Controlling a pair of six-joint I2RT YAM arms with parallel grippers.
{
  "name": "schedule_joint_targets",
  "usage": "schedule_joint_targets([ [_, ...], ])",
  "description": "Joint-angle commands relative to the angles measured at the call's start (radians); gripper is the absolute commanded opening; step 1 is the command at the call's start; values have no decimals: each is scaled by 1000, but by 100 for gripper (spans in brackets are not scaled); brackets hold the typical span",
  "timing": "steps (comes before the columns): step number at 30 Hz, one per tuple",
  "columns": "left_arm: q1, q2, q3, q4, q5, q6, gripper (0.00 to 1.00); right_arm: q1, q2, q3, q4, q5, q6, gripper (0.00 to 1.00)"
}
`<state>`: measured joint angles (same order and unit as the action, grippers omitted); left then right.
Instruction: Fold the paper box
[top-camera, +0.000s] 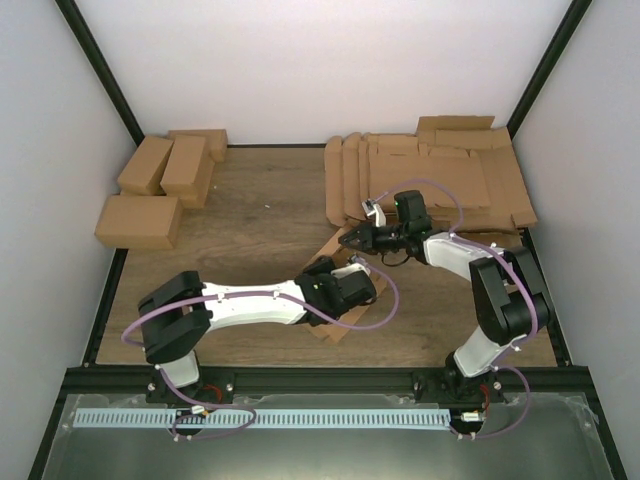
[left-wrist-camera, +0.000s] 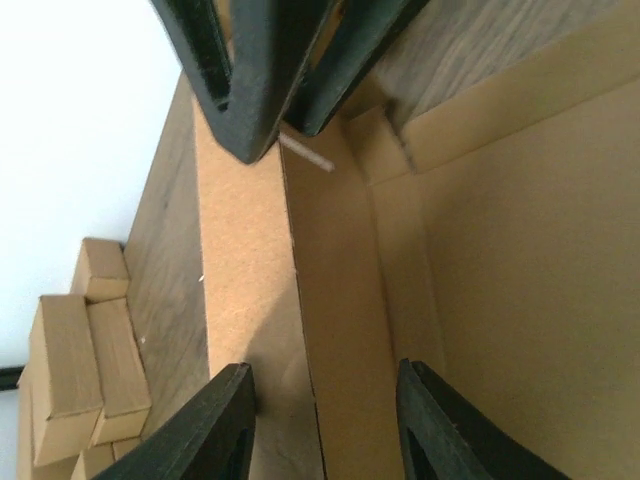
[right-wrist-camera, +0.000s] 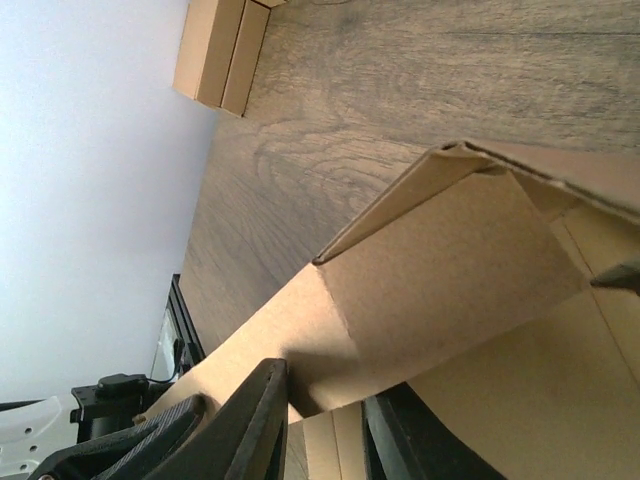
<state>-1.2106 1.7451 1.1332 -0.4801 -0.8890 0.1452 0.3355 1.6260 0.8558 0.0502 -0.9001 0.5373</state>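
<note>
- Item: paper box (top-camera: 333, 250), part-formed. It lies at the centre of the tabletop (top-camera: 250, 200), just toward 3 o'clock, between the two grippers.
- Done: one long side strip is creased up beside the base panel. A flap stands raised at the 12 o'clock end.
- Left, by my judgement: most of the work. The other walls lie flat, no corner is tucked and no lid is closed.
- Left arm: stretched low from 7 o'clock to the centre, over the sheet.
- Left gripper (left-wrist-camera: 322, 368): fingers spread, straddling the raised strip without clamping it.
- Right arm: elbow high at 4 o'clock, forearm reaching back toward 9 o'clock.
- Right gripper (top-camera: 347, 238): fingers drawn close about the raised flap. I cannot tell whether they pinch it.
- Also present: flat blanks (top-camera: 430, 175) at 1 o'clock and finished cartons (top-camera: 160, 185) at 10 o'clock.
</note>
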Motion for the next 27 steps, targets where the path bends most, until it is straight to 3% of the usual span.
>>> schedule_joint_targets([
  [1, -4, -42, 25, -17, 164, -32, 43, 2, 11, -6, 33, 10, 19, 21],
  [10, 20, -203, 164, -66, 356, -127, 67, 3, 18, 2, 23, 18, 3, 21],
  [15, 161, -308, 213, -89, 508, -258, 76, 2, 22, 13, 16, 15, -3, 21],
  [21, 427, -344, 130, -34, 884, -338, 77, 7, 23, 20, 18, 11, -1, 22],
  [27, 580, -250, 73, 38, 1170, -355, 72, 25, 32, 43, 16, 12, 3, 22],
])
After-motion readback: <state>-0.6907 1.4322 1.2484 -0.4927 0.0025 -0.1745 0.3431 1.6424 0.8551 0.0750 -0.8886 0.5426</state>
